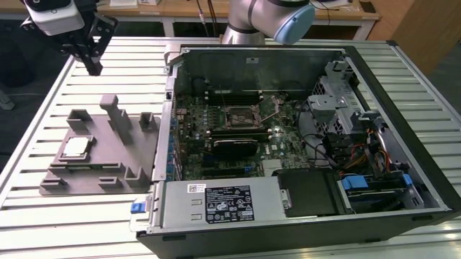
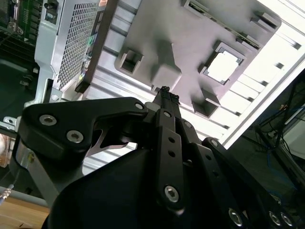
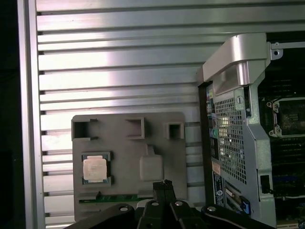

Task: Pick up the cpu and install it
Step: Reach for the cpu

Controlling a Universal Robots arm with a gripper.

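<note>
The gripper (image 1: 94, 69) hangs in the air above the slatted metal table (image 1: 122, 65), high over the grey fixture plate (image 1: 97, 174). In both wrist views its two black fingers (image 2: 165, 95) are pressed together at the tips, and nothing is between them. The cpu (image 1: 75, 147) lies flat in a square recess of the fixture plate, close to the plate's edge on the exterior view's left; its shiny metal top faces up. The tall posts of the plate stand on the other side of it, toward the open computer case (image 1: 252, 62), which lies just beside the plate. Inside the case the motherboard's cpu socket (image 1: 241, 115) looks open and unfilled. I judge the cpu to be light and stiff, but slippery on the smooth metal top and fragile on the underside. The best hold seems to be on two opposite edges of the thin rim, kept level, with only gentle pressure.
</note>
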